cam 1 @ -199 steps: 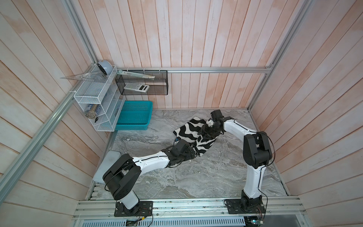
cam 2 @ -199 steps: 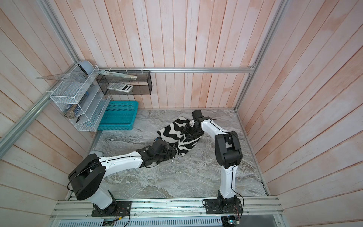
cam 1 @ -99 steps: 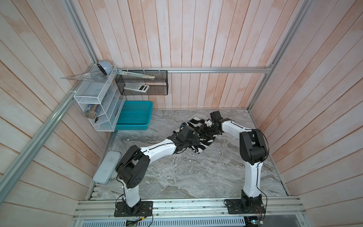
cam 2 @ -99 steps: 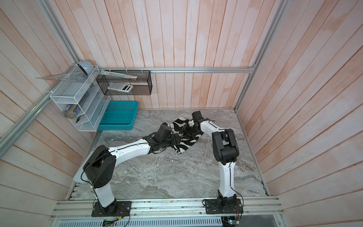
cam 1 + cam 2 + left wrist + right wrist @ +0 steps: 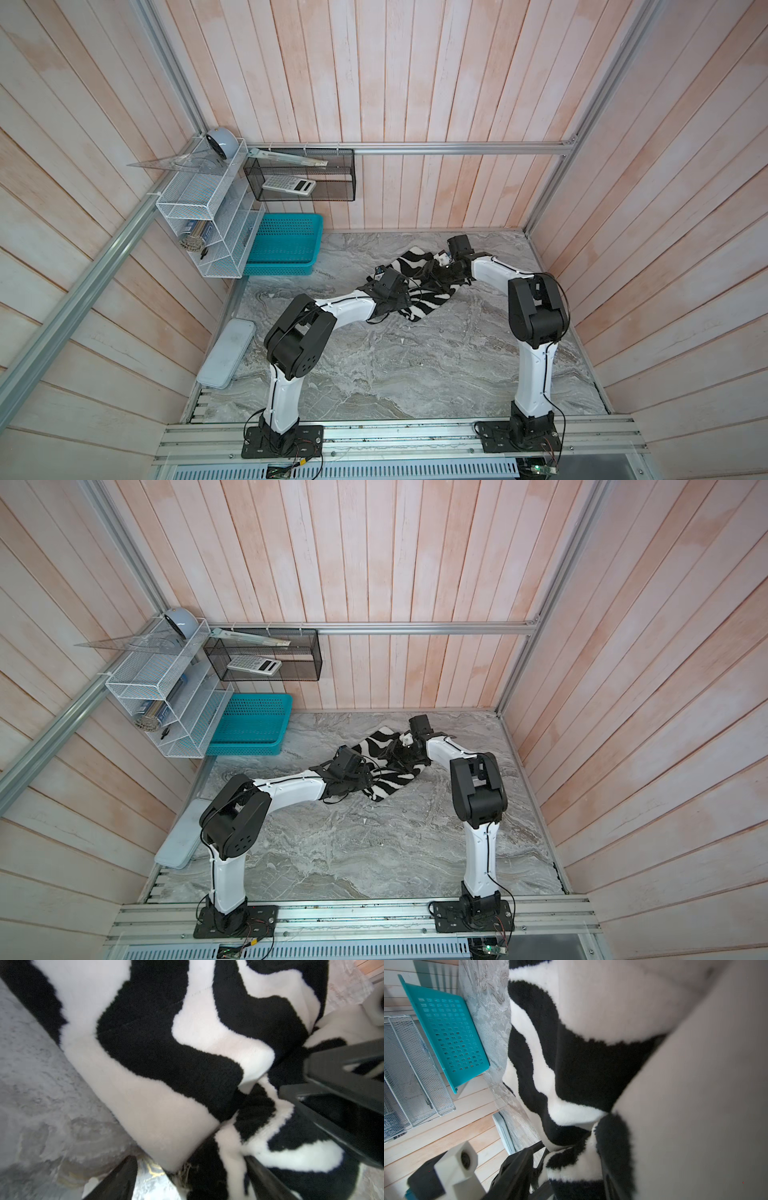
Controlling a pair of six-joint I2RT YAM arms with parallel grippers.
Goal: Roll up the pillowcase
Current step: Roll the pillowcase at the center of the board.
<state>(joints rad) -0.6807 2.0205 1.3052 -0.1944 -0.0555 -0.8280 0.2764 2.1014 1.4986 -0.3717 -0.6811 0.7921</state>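
Observation:
The zebra-striped pillowcase (image 5: 428,301) lies bunched and folded on the marble table (image 5: 395,365), toward the back middle in both top views (image 5: 392,781). My left gripper (image 5: 405,297) is at its near-left side. In the left wrist view this gripper (image 5: 191,1178) stands open, its fingers (image 5: 118,1180) straddling a folded edge of the pillowcase (image 5: 187,1064). My right gripper (image 5: 432,274) reaches in from the back right. In the right wrist view it (image 5: 564,1174) is part open around a thick plush fold of the pillowcase (image 5: 581,1064). The grey face does not show.
A teal perforated basket (image 5: 286,245) sits at the back left of the table, close to the cloth. A white wire rack (image 5: 208,224) and a black mesh basket (image 5: 299,183) hang on the walls. A pale flat case (image 5: 226,353) lies along the left edge.
My left arm has swung from the cloth's near-left edge toward the back, and the pillowcase is still folded and bunched. The right gripper has stayed at the far side.

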